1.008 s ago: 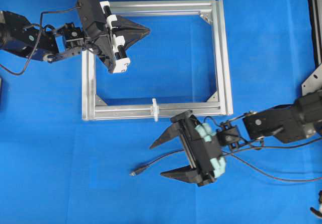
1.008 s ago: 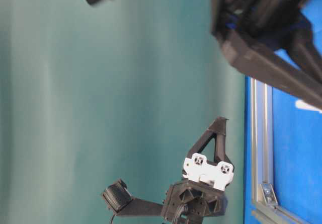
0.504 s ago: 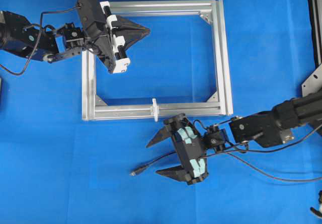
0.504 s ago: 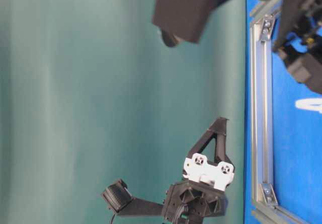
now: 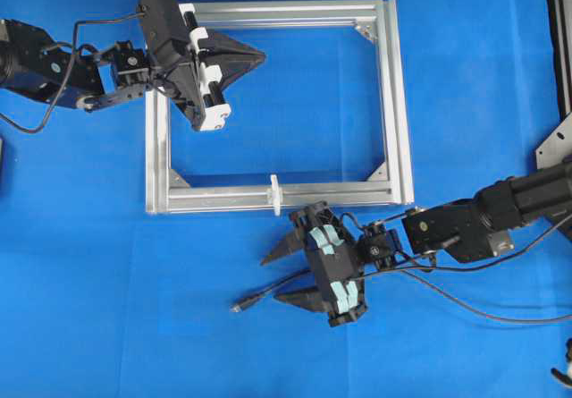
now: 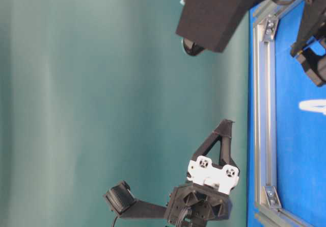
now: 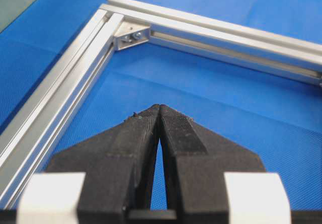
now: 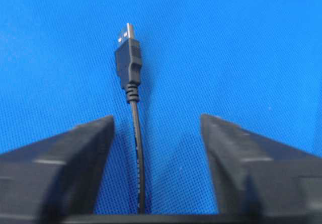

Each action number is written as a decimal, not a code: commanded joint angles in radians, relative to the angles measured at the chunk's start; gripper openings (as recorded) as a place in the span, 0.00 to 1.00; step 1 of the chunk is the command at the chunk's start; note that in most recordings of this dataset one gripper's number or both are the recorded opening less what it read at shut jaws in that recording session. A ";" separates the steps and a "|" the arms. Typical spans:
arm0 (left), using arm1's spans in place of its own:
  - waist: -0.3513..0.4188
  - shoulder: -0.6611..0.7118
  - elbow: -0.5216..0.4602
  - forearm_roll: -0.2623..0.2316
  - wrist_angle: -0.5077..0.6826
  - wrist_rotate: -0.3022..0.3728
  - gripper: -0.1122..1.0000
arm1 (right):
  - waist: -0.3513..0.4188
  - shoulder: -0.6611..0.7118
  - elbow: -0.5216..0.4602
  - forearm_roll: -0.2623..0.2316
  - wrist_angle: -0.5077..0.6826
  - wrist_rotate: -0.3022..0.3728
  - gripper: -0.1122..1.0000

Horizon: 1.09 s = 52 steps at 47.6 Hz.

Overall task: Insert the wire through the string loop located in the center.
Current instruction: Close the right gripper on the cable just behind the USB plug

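Observation:
The wire [image 5: 268, 290] lies on the blue mat below the frame, its small plug [image 5: 239, 307] with a metal tip pointing left. In the right wrist view the wire [image 8: 137, 148] runs between my open jaws, nearer the left finger, with the plug [image 8: 127, 58] ahead of them. My right gripper [image 5: 273, 278] is open astride the wire, low over the mat. The white string loop [image 5: 276, 193] stands upright on the frame's near bar [image 5: 223, 198]. My left gripper [image 5: 263, 55] is shut and empty over the frame's top left part; its tips [image 7: 160, 107] touch.
The silver aluminium frame [image 5: 397, 103] lies flat on the blue mat, with corner brackets such as one [image 7: 132, 35] in the left wrist view. A black and silver fixture [image 5: 559, 139] sits at the right edge. The right arm's own cables [image 5: 483, 309] trail across the mat.
My right gripper has moved left and come down over the wire, so the wire now lies between its open jaws. The left arm has not moved.

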 commanded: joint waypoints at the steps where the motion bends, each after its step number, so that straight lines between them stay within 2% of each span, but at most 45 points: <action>1: -0.002 -0.028 -0.006 0.003 -0.005 -0.002 0.10 | -0.002 -0.018 -0.012 0.002 -0.005 -0.002 0.45; 7: 0.000 -0.028 -0.006 0.003 -0.005 -0.002 0.10 | -0.003 -0.020 -0.011 0.002 -0.005 -0.002 0.19; 11: 0.000 -0.028 -0.006 0.003 -0.005 -0.002 0.10 | -0.003 -0.018 -0.012 -0.002 -0.005 -0.003 0.09; 39: 0.000 -0.028 0.002 0.003 -0.003 -0.002 0.10 | -0.002 -0.035 -0.009 -0.002 0.003 0.000 0.08; 52: 0.000 -0.028 0.002 0.003 -0.003 -0.002 0.10 | 0.006 -0.172 -0.008 -0.002 0.156 -0.003 0.08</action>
